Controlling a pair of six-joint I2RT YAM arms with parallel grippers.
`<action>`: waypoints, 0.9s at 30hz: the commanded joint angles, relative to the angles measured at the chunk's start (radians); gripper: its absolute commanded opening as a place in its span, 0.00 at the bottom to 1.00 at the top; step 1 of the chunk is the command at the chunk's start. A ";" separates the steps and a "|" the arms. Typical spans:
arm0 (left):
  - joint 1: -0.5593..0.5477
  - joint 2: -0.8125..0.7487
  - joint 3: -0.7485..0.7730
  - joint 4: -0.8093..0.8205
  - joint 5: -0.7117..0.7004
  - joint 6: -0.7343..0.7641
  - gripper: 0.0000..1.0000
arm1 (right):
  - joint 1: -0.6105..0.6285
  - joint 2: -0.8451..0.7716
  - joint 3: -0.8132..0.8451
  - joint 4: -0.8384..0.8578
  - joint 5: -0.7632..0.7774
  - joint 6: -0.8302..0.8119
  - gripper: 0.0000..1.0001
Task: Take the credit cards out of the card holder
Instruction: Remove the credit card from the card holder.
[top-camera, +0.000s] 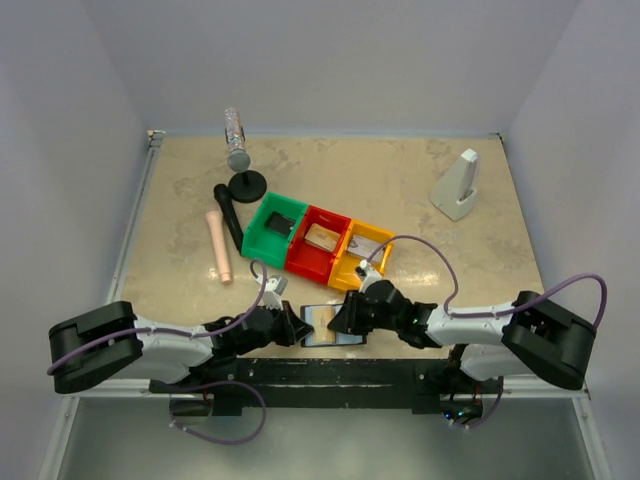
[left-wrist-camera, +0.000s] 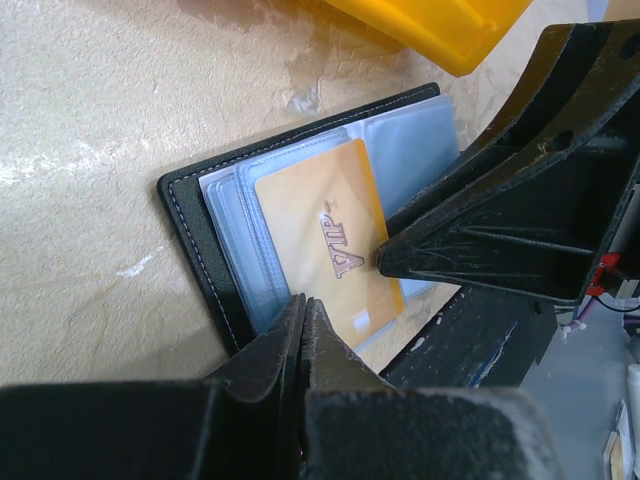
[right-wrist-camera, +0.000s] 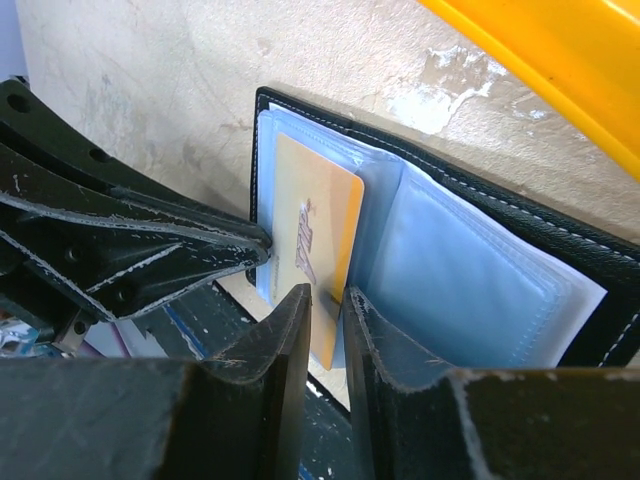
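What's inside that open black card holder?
In the card holder, a gold VIP card shows among clear bluish sleeves on one side; the other side's sleeves look empty. Any cards beneath it, or under the left tool and right tool, are hidden.

beige mottled tabletop (top-camera: 450, 270), pale lavender-grey walls (top-camera: 330, 60) on three sides, even diffuse light, soft shadows

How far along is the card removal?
Done: card holder lies open; red bin and yellow bin each seem to hold a card. In hand: left gripper, shut, presses the holder's edge; right gripper straddles the orange VIP card. Left: pull that card free.
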 joint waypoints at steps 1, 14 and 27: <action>-0.005 0.010 -0.009 -0.066 0.021 0.001 0.00 | -0.001 -0.032 -0.007 0.137 -0.072 0.034 0.22; -0.005 0.010 -0.008 -0.074 0.013 0.001 0.00 | -0.018 -0.042 -0.030 0.182 -0.103 0.040 0.18; -0.005 0.008 -0.020 -0.076 0.003 -0.011 0.00 | -0.024 -0.084 -0.053 0.151 -0.089 0.037 0.05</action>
